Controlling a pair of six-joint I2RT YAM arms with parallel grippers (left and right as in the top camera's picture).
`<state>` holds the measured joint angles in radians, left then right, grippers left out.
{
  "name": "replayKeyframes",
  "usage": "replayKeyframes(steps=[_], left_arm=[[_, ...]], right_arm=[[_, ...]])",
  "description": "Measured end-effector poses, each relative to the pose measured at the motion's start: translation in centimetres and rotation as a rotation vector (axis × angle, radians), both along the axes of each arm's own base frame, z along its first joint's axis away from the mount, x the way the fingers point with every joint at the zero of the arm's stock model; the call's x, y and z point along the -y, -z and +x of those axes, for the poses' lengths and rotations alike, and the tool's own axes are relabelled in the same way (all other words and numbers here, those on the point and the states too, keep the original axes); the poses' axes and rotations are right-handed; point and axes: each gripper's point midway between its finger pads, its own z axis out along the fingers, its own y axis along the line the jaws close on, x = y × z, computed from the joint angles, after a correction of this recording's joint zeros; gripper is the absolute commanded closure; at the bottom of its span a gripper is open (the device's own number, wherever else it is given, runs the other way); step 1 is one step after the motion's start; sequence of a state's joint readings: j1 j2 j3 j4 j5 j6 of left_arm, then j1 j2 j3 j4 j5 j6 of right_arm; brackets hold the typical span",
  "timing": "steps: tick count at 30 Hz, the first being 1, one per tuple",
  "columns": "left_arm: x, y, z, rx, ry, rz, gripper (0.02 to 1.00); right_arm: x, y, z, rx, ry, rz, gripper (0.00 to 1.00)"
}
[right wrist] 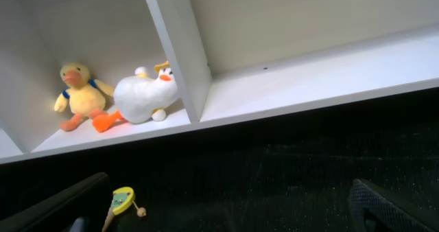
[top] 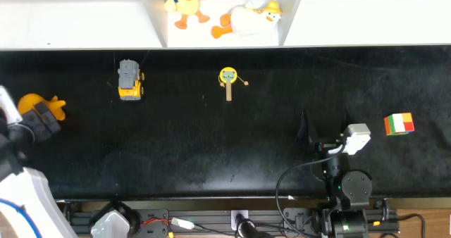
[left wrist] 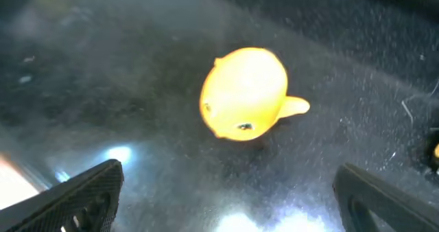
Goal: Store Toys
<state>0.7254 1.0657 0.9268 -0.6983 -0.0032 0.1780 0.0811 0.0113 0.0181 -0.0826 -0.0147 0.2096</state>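
Note:
An orange round toy (top: 35,104) with a small tail lies at the table's far left; the left wrist view has the same orange toy (left wrist: 245,95) on the black surface. My left gripper (top: 44,118) hovers well above it, open (left wrist: 226,191), the toy lying beyond the gap between the fingers. A yellow-and-grey toy truck (top: 130,79) and a yellow-green rattle (top: 229,79) on a stick lie farther back. A red, white and green cube (top: 399,124) sits at the right. My right gripper (top: 308,131) rests open near the front right.
A white shelf unit (top: 84,27) runs along the back. Its middle compartment holds a yellow plush duck (top: 186,3) and a white plush duck (top: 248,20); the side compartments look bare. Cables lie along the front edge.

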Motion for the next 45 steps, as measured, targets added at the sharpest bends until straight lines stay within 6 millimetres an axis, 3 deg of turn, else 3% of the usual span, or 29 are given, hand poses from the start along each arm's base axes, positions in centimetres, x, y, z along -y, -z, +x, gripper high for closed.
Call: replayKeyframes(steps=[7, 14, 22, 27, 36, 45], left_arm=[[-1.1, 3.7, 1.8, -0.019, 0.114, -0.064, 0.023], [-2.1, 5.3, 2.5, -0.009, 0.202, -0.09, 0.018], [-2.7, 7.3, 4.4, 0.018, 0.281, -0.115, 0.154], [-3.0, 7.5, 5.5, 0.053, 0.311, -0.107, 0.253], [-2.9, 7.2, 5.8, 0.071, 0.325, -0.105, 0.546], [-3.3, 6.6, 6.3, 0.103, 0.31, -0.094, 0.632]], right_arm=[[0.0, 0.0, 0.0, 0.0, 0.0, 0.0, 0.005], [0.0, 0.0, 0.0, 0.0, 0.0, 0.0, 0.005], [0.0, 0.0, 0.0, 0.001, 0.0, 0.0, 0.005], [0.0, 0.0, 0.0, 0.001, 0.0, 0.0, 0.007], [0.0, 0.0, 0.0, 0.0, 0.0, 0.0, 0.005], [0.0, 0.0, 0.0, 0.0, 0.0, 0.0, 0.005]])
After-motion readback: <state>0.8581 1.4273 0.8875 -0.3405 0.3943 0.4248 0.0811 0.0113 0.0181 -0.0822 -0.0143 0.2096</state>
